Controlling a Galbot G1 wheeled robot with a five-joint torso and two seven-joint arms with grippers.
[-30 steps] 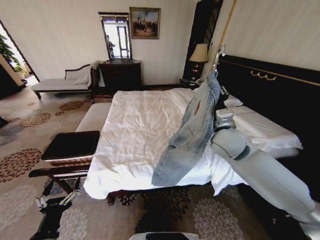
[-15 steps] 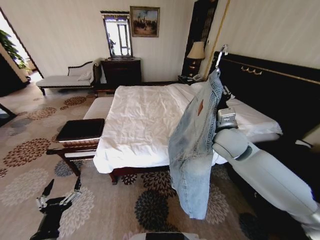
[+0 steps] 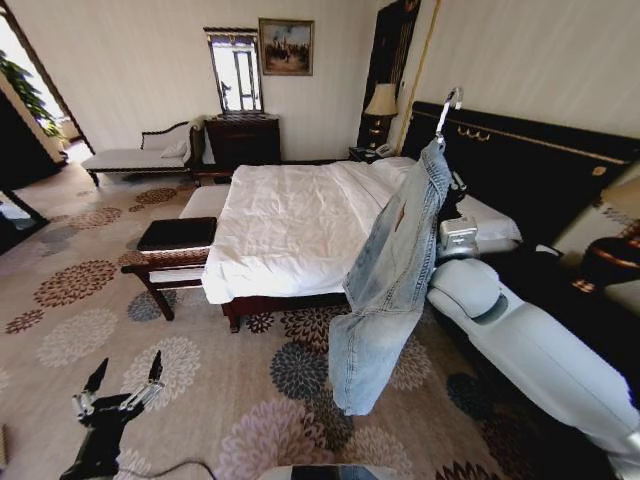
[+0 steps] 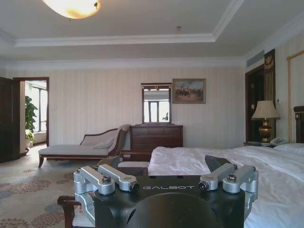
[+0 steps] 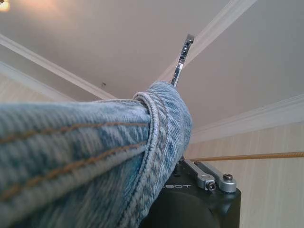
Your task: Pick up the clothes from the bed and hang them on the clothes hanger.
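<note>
- We are holding the denim jacket [image 3: 385, 290] up in the air with our right arm, clear of the bed [image 3: 285, 230]; it is hanging full length over the patterned carpet [image 3: 250, 420], beside the bed's near corner and touching neither.
- The jacket is draping from its collar end, where a metal hook [image 3: 447, 108] is sticking up above the cloth; we judge this to be the hook of the clothes hanger, though its black frame is hidden inside the denim.
- Our right hand [image 5: 202, 183] is sitting just under the bunched collar, and the cloth is covering its fingers, so we cannot tell whether they are clamped on the fabric or the hanger.
- Our left hand [image 3: 122, 390] is waiting low at our left side, well apart from the jacket, with its fingers spread apart and holding nothing.
- As we read it, the pick-up step is done and we are carrying the garment; whether it is properly seated on the hanger's shoulders we cannot make out.
- The next move, in our judgement, is calling for a place to hook it: the gold pieces on the black headboard [image 3: 520, 165] are only ornament, so we would need to go on turning right, away from the bed, and keep the long hem from dragging.
</note>
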